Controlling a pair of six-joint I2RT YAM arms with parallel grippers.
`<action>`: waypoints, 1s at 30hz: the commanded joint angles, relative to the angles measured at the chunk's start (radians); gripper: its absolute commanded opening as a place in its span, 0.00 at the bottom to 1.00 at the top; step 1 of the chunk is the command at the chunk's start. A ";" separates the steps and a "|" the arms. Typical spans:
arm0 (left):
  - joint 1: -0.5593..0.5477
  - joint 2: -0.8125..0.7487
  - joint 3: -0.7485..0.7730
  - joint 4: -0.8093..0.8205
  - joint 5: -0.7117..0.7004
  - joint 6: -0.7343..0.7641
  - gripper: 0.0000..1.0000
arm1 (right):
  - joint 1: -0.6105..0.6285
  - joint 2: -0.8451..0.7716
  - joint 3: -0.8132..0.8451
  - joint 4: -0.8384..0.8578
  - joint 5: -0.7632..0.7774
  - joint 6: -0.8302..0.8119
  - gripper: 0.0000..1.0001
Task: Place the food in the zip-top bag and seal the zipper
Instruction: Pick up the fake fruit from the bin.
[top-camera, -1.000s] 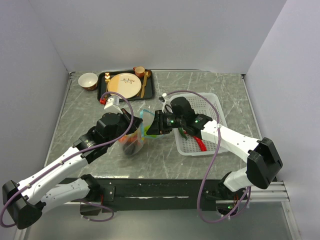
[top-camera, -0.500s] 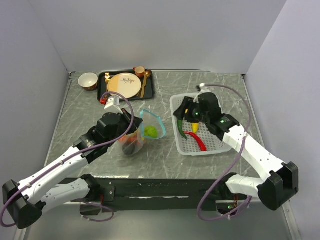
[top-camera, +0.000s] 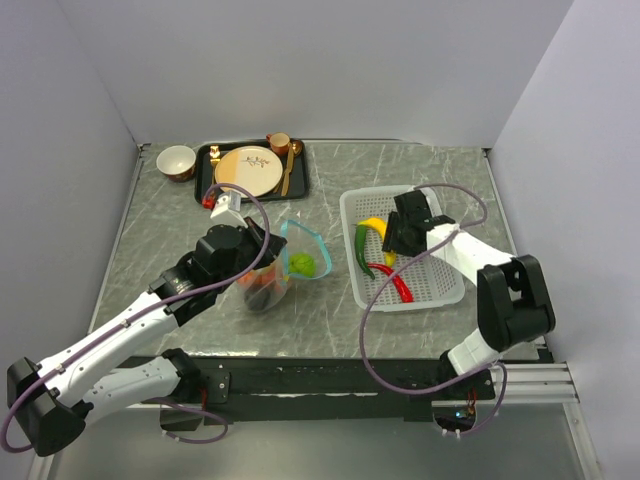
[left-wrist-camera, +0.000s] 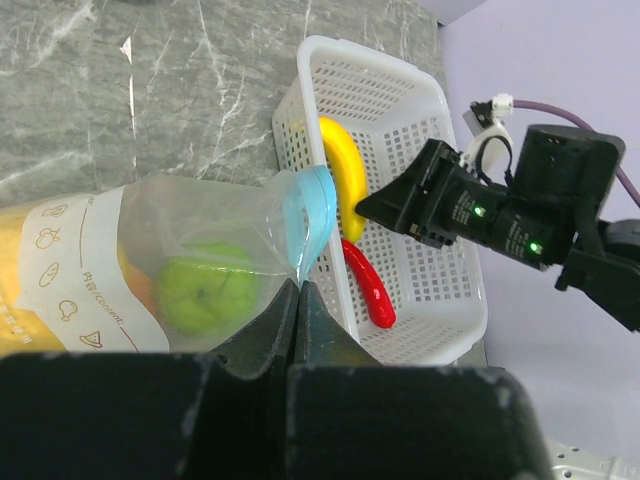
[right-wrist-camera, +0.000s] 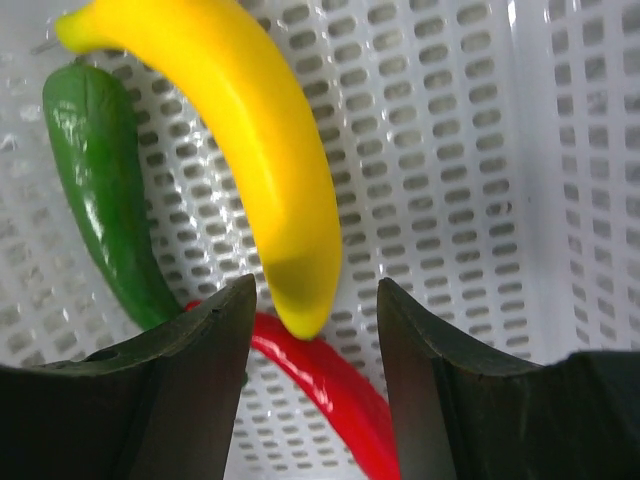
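Moved since a second ago: your right gripper, then at the bag's mouth, is back over the basket and sits lower than half a second ago, its arm folded in; the lime-green ball now lies inside the bag; your left arm has not shifted.

Item, left: left gripper (left-wrist-camera: 298, 292); fingers pressed together, pinching the rim of the zip-top bag (left-wrist-camera: 130, 235) just under the zipper (left-wrist-camera: 306, 212); the mouth gapes toward the basket.

Item, in the bag: lime-green ball (left-wrist-camera: 205, 295) close behind the mouth; orange and red pieces deeper in, which you cannot tell apart.

Item, centre right: white basket (right-wrist-camera: 470, 150), just beside the bag's mouth; whether they touch cannot be told; it holds the green pepper (right-wrist-camera: 105, 190), the banana (right-wrist-camera: 270, 150) and the red chilli (right-wrist-camera: 335, 395), the chilli passing under the banana's near tip.

Item, right: right gripper (right-wrist-camera: 312, 290); fingers spread, gripping nothing, one on either side of the banana's near tip.

Relation to mind: the banana lies directly ahead of your right gripper, its long axis running away from the wrist and bending toward the pepper, so the fingers cross its width; the right arm is much the nearer; the bag waits to its left.
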 joint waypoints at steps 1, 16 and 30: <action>0.000 -0.021 0.020 0.012 0.000 0.003 0.01 | -0.014 0.077 0.075 0.040 0.033 -0.048 0.59; 0.000 -0.015 0.026 0.003 0.007 0.003 0.01 | -0.030 0.088 0.023 0.130 0.020 -0.064 0.40; 0.000 -0.001 0.029 0.011 0.025 0.002 0.01 | -0.039 -0.188 -0.028 0.063 0.083 -0.027 0.19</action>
